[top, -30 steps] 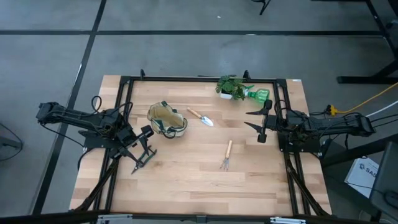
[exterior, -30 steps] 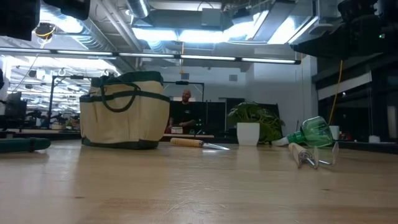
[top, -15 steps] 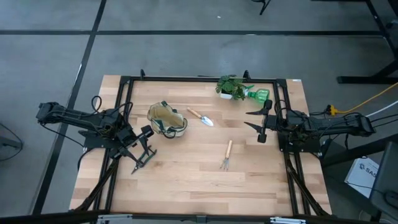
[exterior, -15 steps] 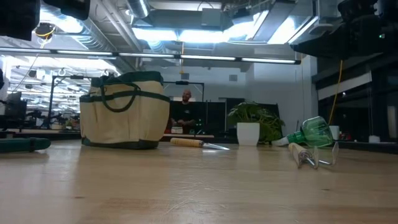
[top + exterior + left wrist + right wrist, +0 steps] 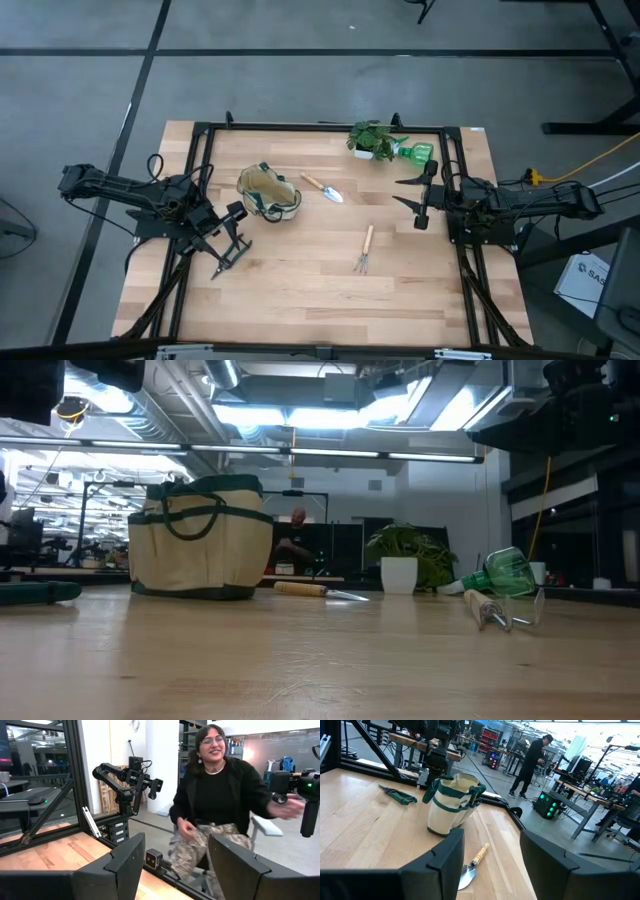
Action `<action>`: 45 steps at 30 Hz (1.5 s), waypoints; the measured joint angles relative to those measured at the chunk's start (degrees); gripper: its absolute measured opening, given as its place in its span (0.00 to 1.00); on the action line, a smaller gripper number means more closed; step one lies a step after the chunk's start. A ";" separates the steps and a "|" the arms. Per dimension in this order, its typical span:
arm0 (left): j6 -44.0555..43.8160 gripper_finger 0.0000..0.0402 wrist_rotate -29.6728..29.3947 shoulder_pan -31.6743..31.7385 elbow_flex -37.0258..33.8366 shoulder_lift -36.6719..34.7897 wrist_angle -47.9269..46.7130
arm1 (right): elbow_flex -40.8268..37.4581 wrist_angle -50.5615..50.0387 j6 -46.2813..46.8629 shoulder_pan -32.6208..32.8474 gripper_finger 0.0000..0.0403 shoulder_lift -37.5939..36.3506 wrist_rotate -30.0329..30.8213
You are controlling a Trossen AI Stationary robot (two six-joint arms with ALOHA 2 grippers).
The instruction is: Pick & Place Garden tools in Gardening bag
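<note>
The tan bag with green trim stands upright at the table's left middle, and shows in the low view and the right wrist view. The wooden-handled trowel lies flat just right of it, also seen in the right wrist view. The hand fork lies flat near the middle. The green plastic tool lies at the far right beside the plant. My left gripper is open and empty, left of the bag. My right gripper is open and empty at the right, facing the bag.
A leafy plant in a white pot stands at the far edge. A dark green-handled tool lies on the table left of the bag. A black frame rims the table. A person sits beyond the near edge.
</note>
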 joint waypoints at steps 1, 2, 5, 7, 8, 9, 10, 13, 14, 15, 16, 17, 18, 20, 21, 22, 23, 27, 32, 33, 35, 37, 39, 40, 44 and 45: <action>0.00 0.53 -0.01 0.00 -0.01 0.00 0.00 | 0.00 -0.01 -0.01 0.00 0.48 0.00 0.00; 0.00 0.53 0.01 0.00 -0.01 -0.01 0.00 | -0.02 0.00 -0.01 0.00 0.48 0.00 0.00; 0.00 0.53 -0.01 0.00 0.01 0.00 0.00 | 0.00 0.01 -0.02 -0.01 0.48 0.00 0.00; 0.00 0.53 -0.01 0.01 0.00 0.01 0.00 | -0.01 0.00 0.00 -0.01 0.48 0.00 0.00; 0.00 0.53 0.01 0.00 -0.01 0.01 0.00 | 0.00 -0.01 0.00 -0.02 0.48 0.00 0.00; 0.00 0.53 -0.01 0.01 0.00 0.01 0.00 | 0.00 0.00 -0.01 -0.01 0.48 0.00 0.00; 0.00 0.53 -0.01 0.01 0.00 0.00 0.00 | -0.02 0.01 0.00 0.00 0.48 0.00 0.00; 0.02 0.53 -0.01 0.01 0.00 0.01 0.07 | 0.00 0.01 -0.02 -0.02 0.48 0.00 0.00; 0.25 0.53 -0.09 0.08 -0.01 0.01 0.16 | 0.00 0.01 -0.02 -0.02 0.48 0.00 0.00; 1.20 0.53 -0.15 0.20 -0.01 0.01 0.38 | -0.02 -0.01 0.00 0.00 0.48 0.00 0.00; 2.13 0.53 -0.25 0.29 0.01 -0.01 0.57 | -0.01 0.01 -0.01 -0.01 0.48 0.00 0.00; 2.32 0.53 -0.33 0.34 -0.01 0.00 0.85 | -0.01 0.00 -0.01 -0.02 0.48 0.00 0.00; 1.99 0.53 -0.31 0.39 0.00 0.01 1.28 | 0.00 0.00 0.00 -0.01 0.48 0.00 0.00; -0.09 0.53 -0.31 0.38 -0.01 -0.01 2.10 | 0.00 0.01 -0.02 0.00 0.48 0.00 0.00; -1.58 0.53 -0.35 0.38 -0.01 -0.01 2.14 | -0.02 0.01 0.00 0.00 0.48 0.00 0.00; -3.27 0.53 -0.51 0.38 -0.01 -0.01 2.19 | 0.00 -0.01 -0.02 0.00 0.48 0.00 0.00; -5.07 0.53 -1.18 0.38 -0.01 -0.01 2.19 | 0.00 -0.01 0.00 -0.02 0.48 0.00 0.00; -14.05 0.53 -11.56 0.38 -0.01 -0.01 -0.13 | 0.00 0.00 0.00 -0.02 0.48 0.00 0.00; -18.14 0.53 -22.67 0.38 -0.01 0.01 -6.12 | 0.00 -0.01 0.00 0.00 0.48 0.00 -0.01; -18.14 0.53 -23.87 0.38 -0.01 0.02 -6.47 | 0.00 -0.01 0.00 -0.02 0.48 0.00 0.00; -18.14 0.53 -25.38 0.38 -0.01 0.12 -6.38 | -0.01 0.01 -0.01 0.00 0.48 0.00 0.00; -18.25 0.53 -26.28 0.38 -0.01 0.16 -6.40 | -0.01 -0.01 -0.01 -0.01 0.48 0.00 0.00; -20.04 0.53 -26.58 0.38 -0.01 0.16 -6.12 | -0.02 0.01 0.00 0.00 0.48 0.00 0.00; -21.67 0.53 -26.58 0.38 -0.01 0.16 -6.05 | 0.00 0.01 -0.02 -0.02 0.48 0.00 0.00; -25.48 0.53 -26.95 0.38 -0.01 0.16 -6.03 | 0.00 -0.01 0.00 -0.01 0.48 0.00 0.00; -25.55 0.53 -27.18 0.38 -0.01 0.18 -6.03 | 0.00 -0.01 0.00 0.00 0.48 0.00 0.00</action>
